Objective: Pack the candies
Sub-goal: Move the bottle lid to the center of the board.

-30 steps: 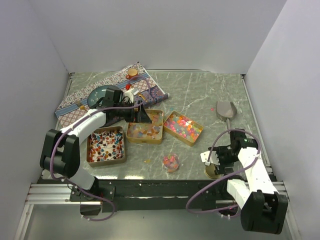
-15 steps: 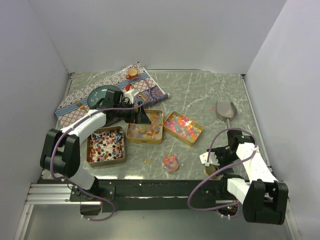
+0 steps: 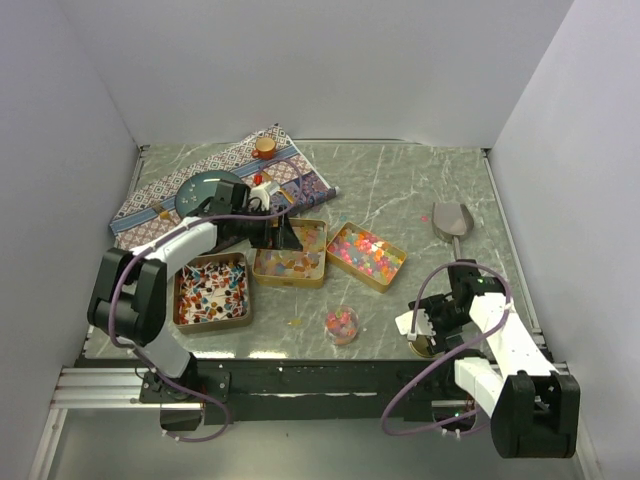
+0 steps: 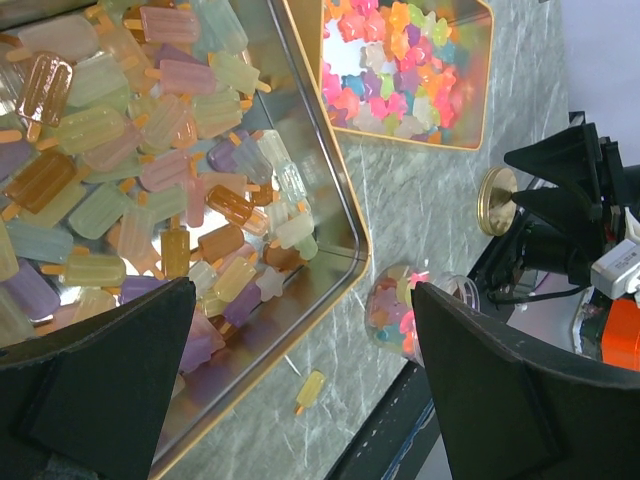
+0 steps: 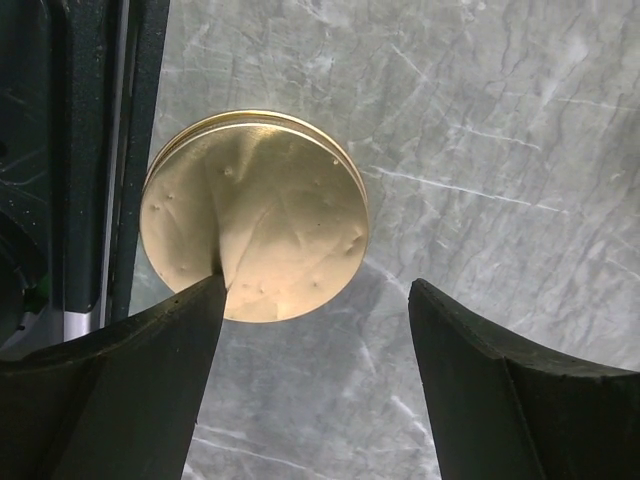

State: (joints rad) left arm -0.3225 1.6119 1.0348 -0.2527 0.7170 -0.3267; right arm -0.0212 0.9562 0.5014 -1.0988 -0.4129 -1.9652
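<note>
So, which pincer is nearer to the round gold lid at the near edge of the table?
Right. The right pincer hangs open over the gold lid. The left pincer is far across to the left, over the middle tin.

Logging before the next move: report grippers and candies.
Left gripper open over popsicle candies in the middle tin. Right gripper open above the gold lid. One loose candy on the table near the small jar.

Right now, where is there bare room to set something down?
Widest: the back of the table, between the patterned cloth and the scoop. Smaller: between the candy jar and the gold lid. Crowded: the left, with three tins and the left hand.
</note>
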